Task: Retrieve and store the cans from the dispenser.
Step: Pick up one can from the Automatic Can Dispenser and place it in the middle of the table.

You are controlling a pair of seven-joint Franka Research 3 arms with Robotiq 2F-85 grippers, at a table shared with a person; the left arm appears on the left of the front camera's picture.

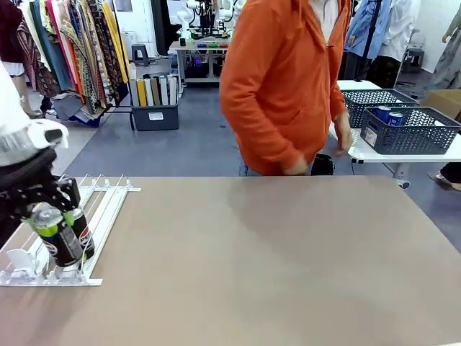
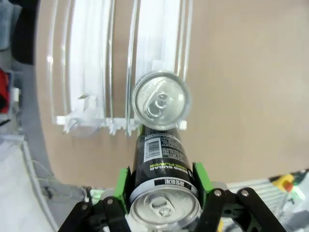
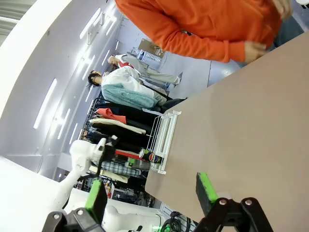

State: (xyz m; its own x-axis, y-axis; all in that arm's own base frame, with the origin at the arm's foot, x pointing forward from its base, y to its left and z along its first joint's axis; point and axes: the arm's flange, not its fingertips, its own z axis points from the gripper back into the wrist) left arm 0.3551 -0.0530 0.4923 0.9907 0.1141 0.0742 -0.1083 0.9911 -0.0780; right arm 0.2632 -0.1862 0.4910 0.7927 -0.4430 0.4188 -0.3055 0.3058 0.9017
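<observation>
Front view: dispenser [image 1: 108,205] on tan table [image 1: 274,259]; clothes rack [image 1: 72,43] behind.

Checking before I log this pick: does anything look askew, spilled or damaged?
Nothing stands out. The left gripper grips a dark can squarely, and a second can stands upright at the end of the dispenser nearest the robot. No spill or dent shows on the table.

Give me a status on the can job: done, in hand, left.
Done, apparently: blue cans sit in the grey baskets. In hand: the left gripper is shut on a dark can. Left: storing it, then the other dark can standing in the dispenser. The right gripper is open.
</observation>
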